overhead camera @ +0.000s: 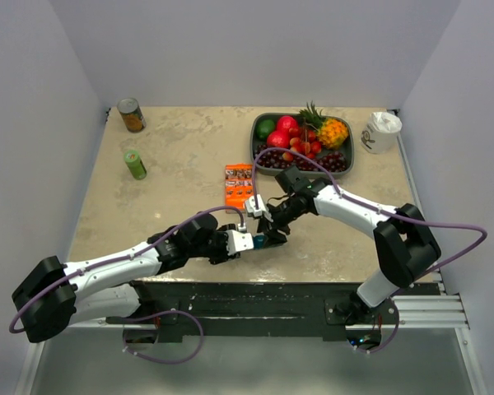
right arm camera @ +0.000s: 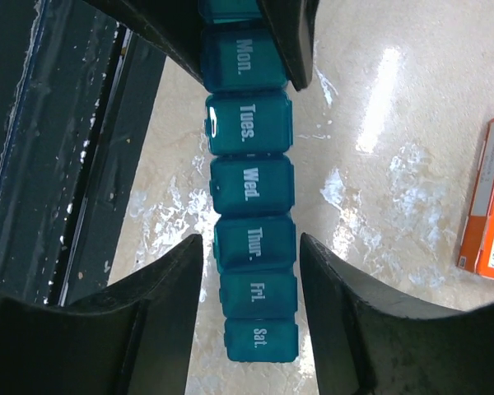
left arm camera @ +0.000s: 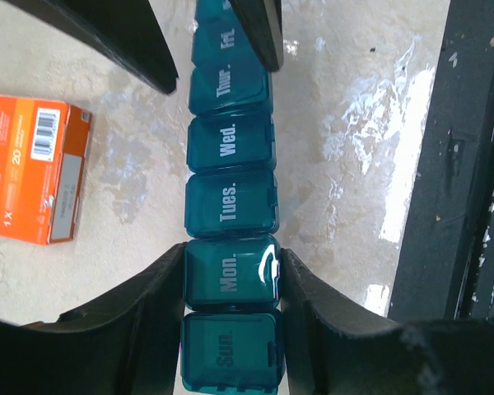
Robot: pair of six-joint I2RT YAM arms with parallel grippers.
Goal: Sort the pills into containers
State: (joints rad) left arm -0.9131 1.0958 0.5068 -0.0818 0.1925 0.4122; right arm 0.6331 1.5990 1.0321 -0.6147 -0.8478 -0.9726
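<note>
The left gripper (left arm camera: 232, 276) is clamped on the pill organiser (left arm camera: 230, 148) at Monday; the right gripper (right arm camera: 251, 251) sits spread apart around Thursday.

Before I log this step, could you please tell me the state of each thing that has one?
Left pincer, shut on the pill organiser at Mon.
Right pincer, open, straddling Thur.
Pill organiser, all visible lids closed.
Orange box, closed, lying flat.
Green bottle, upright.
</note>
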